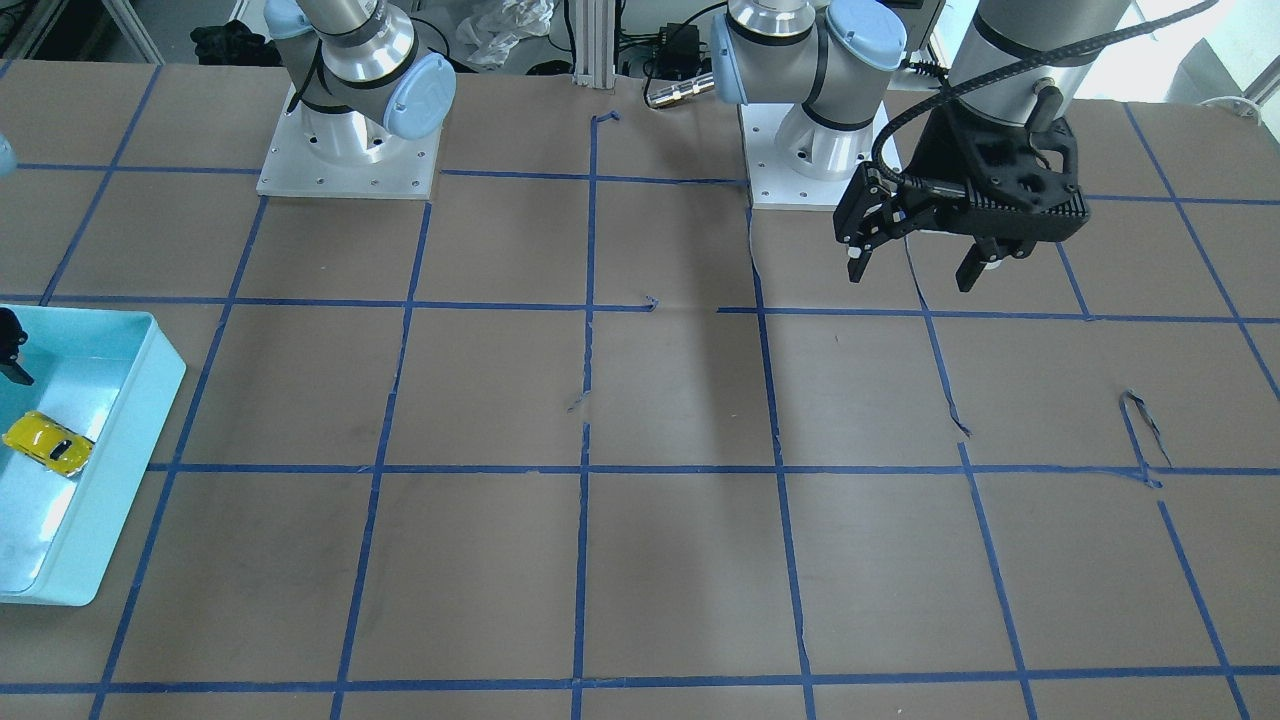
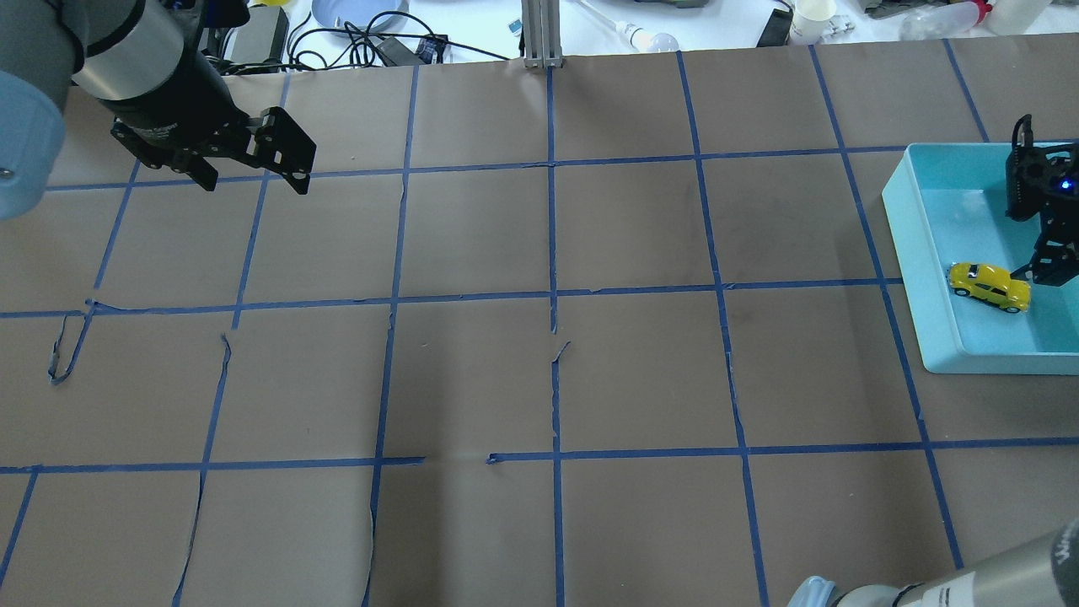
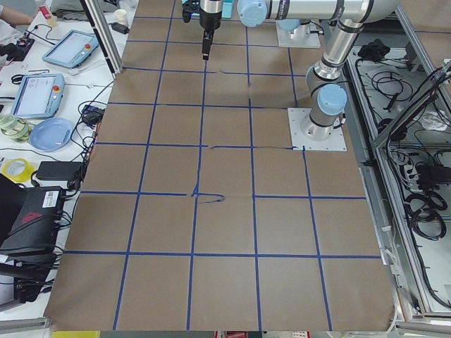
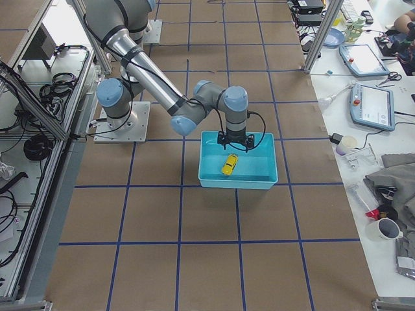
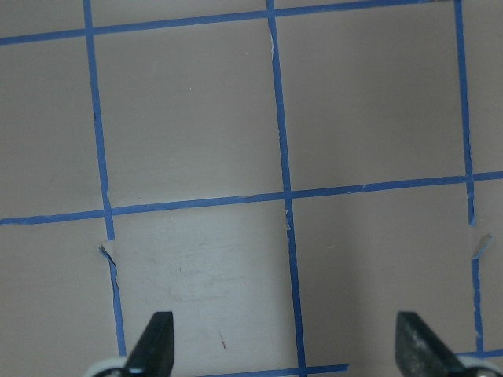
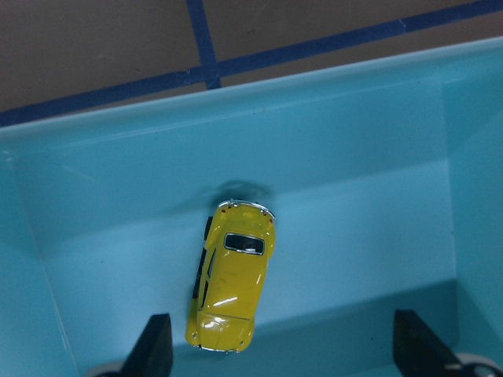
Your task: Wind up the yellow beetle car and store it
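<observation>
We see the yellow beetle car lying inside a light blue bin. It sits on its wheels on the floor of the bin, with its roof up. The right gripper hangs just over the bin and points down. Its two fingers are spread wide apart, and it holds nothing. The car is right under this gripper, down between the two fingers. It is closer to one finger than to the other. In the picture from the right wrist, the car is a little tilted and does not line up straight with the fingers. From above, one finger looks just beside one end of the car, but we cannot tell if they touch. The bin stands on the brown table, on the same side as the right gripper. The left gripper is far away from the car and the bin, on the other side of the table. It hangs up in the air and points down too. Its fingers are also spread wide, with nothing in them. Under it are the brown table top and some blue tape lines that cross each other.
</observation>
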